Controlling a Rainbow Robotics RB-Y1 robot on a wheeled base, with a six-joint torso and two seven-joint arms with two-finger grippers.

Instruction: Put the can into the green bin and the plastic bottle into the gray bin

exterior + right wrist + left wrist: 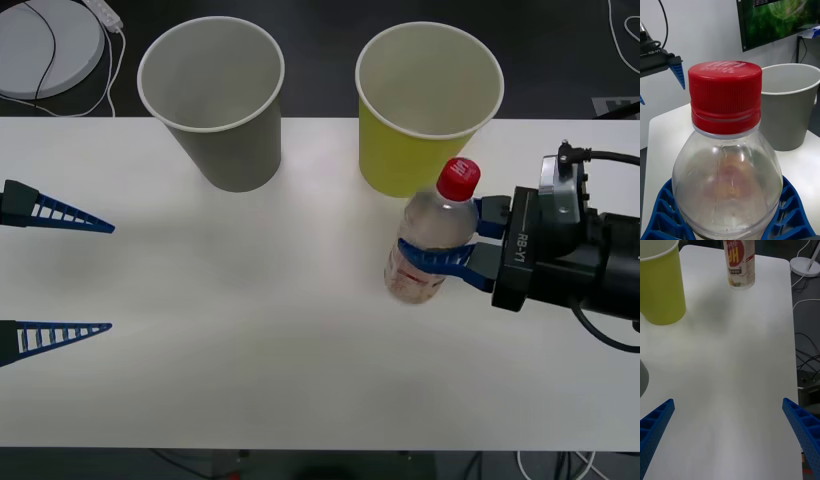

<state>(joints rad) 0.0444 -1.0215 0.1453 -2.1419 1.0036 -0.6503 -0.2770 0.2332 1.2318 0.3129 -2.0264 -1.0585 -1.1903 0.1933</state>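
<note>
1. From the front, the white table (pixel 250 380) runs almost edge to edge, with dark floor beyond its far edge. A round white base (pixel 45 45) with cables sits on that floor past the far left corner. The gray bin (pixel 215 100) and the green bin (pixel 425 105) stand upright along the far edge, gray toward the left. The right gripper (pixel 440 240) has its blue fingers clamped around the plastic bottle (pixel 430 240), which is held up off the table just in front of the green bin. The left gripper (pixel 110 277) waits at the left edge, fingers spread wide.

2. From the right wrist, the bottle's red cap (pixel 726 95) looms close, blue fingers (pixel 662 213) hugging the clear body. Behind are the gray bin, a pale wall and a dark screen (pixel 778 18).

3. From the left wrist, bare table lies between the parted fingers (pixel 655 427); the green bin and the bottle's label are beyond, and cables trail on the floor past the table's edge.
</note>
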